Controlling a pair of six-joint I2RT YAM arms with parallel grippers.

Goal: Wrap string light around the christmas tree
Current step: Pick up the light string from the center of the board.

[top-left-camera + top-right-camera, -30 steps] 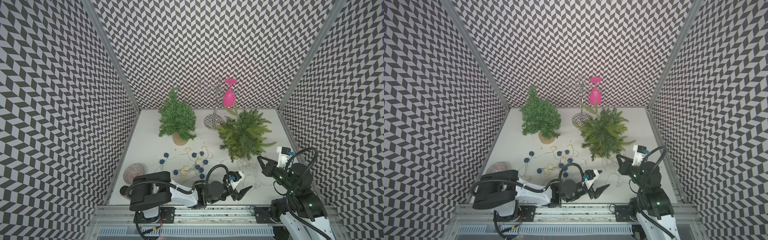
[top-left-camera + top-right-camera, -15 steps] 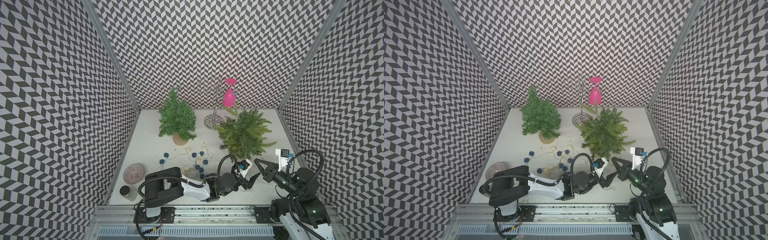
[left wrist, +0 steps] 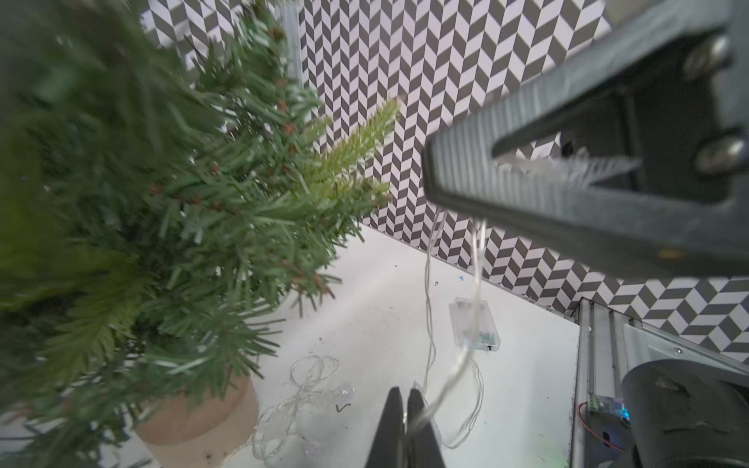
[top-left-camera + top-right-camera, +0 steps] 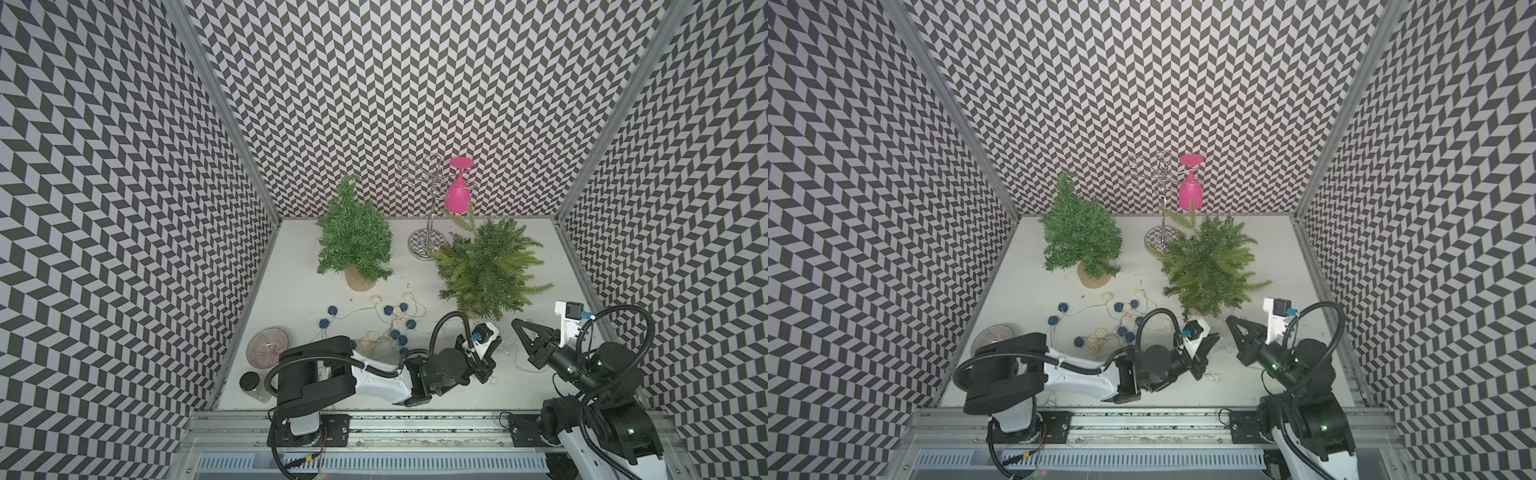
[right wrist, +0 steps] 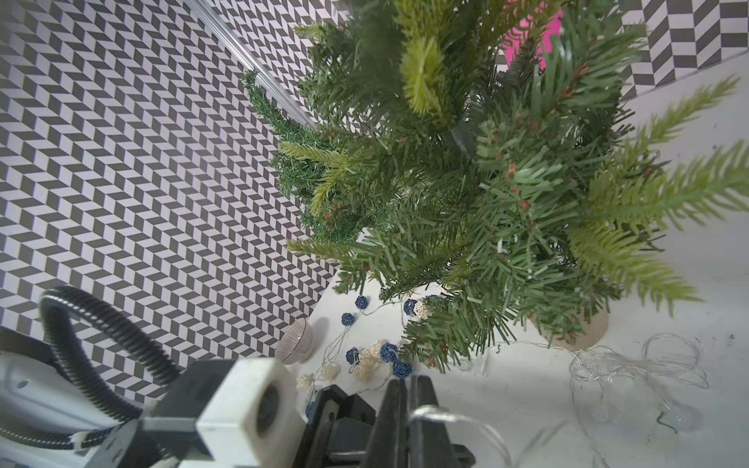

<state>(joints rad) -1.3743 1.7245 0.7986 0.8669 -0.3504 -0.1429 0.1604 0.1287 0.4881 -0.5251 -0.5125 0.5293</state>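
String light (image 5: 583,358): thin clear wire with small bulbs; loose coil on the surface (image 4: 291,291) just beside the pot of the christmas tree (image 4: 486,266); battery box (image 3: 475,326) flat away from the pot, toward the table's right side; no strand on the branches yet.
Left fingers (image 3: 391,429): pressed together, pinching one strand, near the front of the tree.
Right fingers (image 3: 527,194): tips meeting, strands hanging from them, apparently pinching the wire too, close beside the tree.
Step in hand, as judged: sharing the strand between both arms to begin a first turn.
Handling advice: one pinch anchors while the other circles the tree; feed slack from the coil; avoid dragging the battery box or tipping the pot; stay clear of the ball garland (image 4: 390,324) off to the tree's side.
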